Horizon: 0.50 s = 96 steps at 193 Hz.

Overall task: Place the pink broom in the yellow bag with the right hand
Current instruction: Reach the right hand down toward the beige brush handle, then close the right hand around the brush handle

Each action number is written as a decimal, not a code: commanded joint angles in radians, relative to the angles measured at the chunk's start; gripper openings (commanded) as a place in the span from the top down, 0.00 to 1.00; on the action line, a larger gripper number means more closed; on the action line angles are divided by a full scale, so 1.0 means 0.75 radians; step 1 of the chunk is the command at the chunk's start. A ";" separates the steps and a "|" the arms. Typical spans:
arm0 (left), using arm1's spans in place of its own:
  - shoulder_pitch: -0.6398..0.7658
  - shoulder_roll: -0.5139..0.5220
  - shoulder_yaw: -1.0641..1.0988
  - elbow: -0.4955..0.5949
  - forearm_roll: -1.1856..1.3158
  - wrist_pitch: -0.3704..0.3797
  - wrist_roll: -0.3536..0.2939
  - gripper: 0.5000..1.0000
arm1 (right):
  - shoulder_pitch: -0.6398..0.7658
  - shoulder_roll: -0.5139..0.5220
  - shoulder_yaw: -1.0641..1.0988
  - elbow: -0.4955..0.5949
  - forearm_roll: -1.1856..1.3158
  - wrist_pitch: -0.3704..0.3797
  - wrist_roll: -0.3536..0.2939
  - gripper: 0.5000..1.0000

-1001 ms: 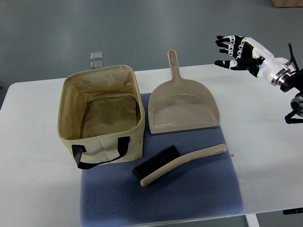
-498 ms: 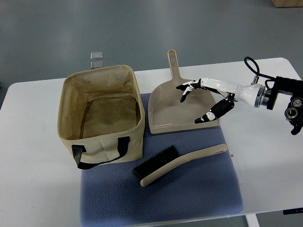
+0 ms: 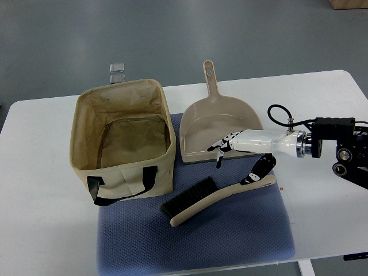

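The broom (image 3: 215, 198) is a beige hand brush with black bristles, lying on the blue mat (image 3: 195, 241) in front of the dustpan, bristles to the left. The yellow bag (image 3: 122, 140) is an open tan fabric box with a black strap, standing at the mat's left end. My right hand (image 3: 236, 162) reaches in from the right, fingers spread and empty, just above the broom's handle end; the thumb (image 3: 257, 170) hangs close over the handle tip, the other fingers (image 3: 221, 148) lie over the dustpan's front edge. The left hand is out of view.
A beige dustpan (image 3: 221, 126) lies behind the broom, handle pointing away. The white table (image 3: 40, 230) carries the mat. A small clear object (image 3: 117, 73) lies beyond the table's far edge.
My right hand has swung from the far right, over the dustpan, down and toward me to the broom's handle, and has stayed open.
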<state>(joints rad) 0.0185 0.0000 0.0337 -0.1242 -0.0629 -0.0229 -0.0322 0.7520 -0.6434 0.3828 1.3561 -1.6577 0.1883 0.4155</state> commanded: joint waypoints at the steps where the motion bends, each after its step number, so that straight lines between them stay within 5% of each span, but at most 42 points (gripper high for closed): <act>1: 0.000 0.000 0.000 0.000 0.000 0.000 0.000 0.00 | -0.002 0.001 -0.011 0.000 -0.037 -0.010 -0.002 0.17; 96: 0.000 0.000 0.000 0.000 0.000 0.000 0.000 0.00 | -0.064 0.038 -0.077 -0.002 -0.185 -0.106 -0.053 0.23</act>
<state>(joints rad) 0.0183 0.0000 0.0337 -0.1243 -0.0629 -0.0229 -0.0322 0.7211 -0.6184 0.3284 1.3545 -1.7865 0.1255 0.3828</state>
